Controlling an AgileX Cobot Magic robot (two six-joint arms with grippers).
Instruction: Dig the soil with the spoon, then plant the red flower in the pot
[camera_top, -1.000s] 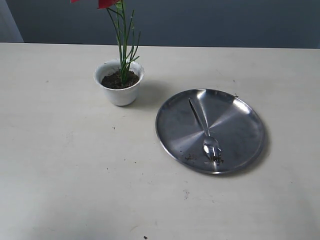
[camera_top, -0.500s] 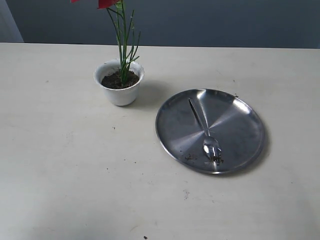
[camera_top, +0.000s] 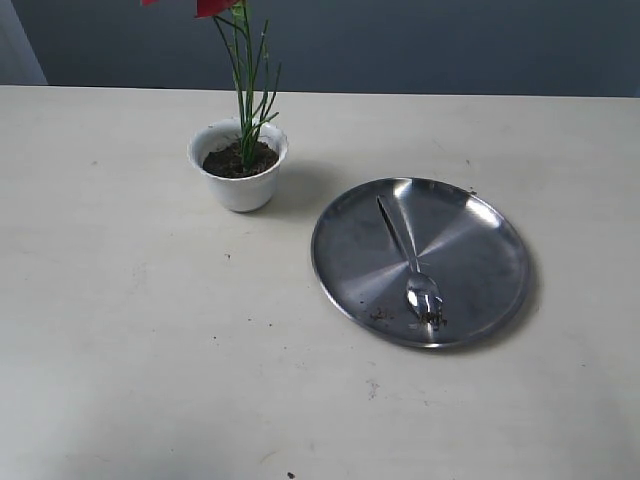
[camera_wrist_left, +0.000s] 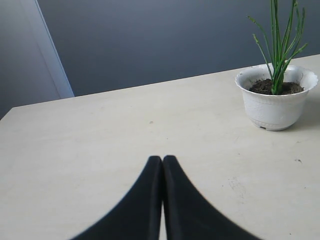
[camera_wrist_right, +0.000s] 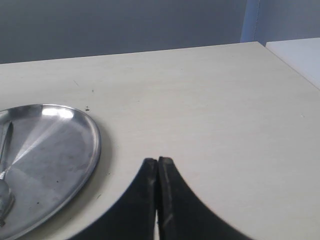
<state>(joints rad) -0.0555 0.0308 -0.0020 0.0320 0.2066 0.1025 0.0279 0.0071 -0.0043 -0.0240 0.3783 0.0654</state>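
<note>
No readable text, no labels, no brands, no numbers — as far as these views show

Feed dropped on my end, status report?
Left gripper and right gripper shut, empty. Red flower planted in pot. Spoon on plate. Nothing obstructing.

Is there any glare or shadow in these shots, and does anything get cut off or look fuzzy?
Exterior view: the steel plate throws bright fan-shaped glare, the pot casts a soft shadow toward the plate, and the red flower is cropped at the top edge. Left wrist view: the dark, closed fingers look soft-edged up close. Right wrist view: glare sits on the plate's far rim, and the fingers are likewise soft.
</note>
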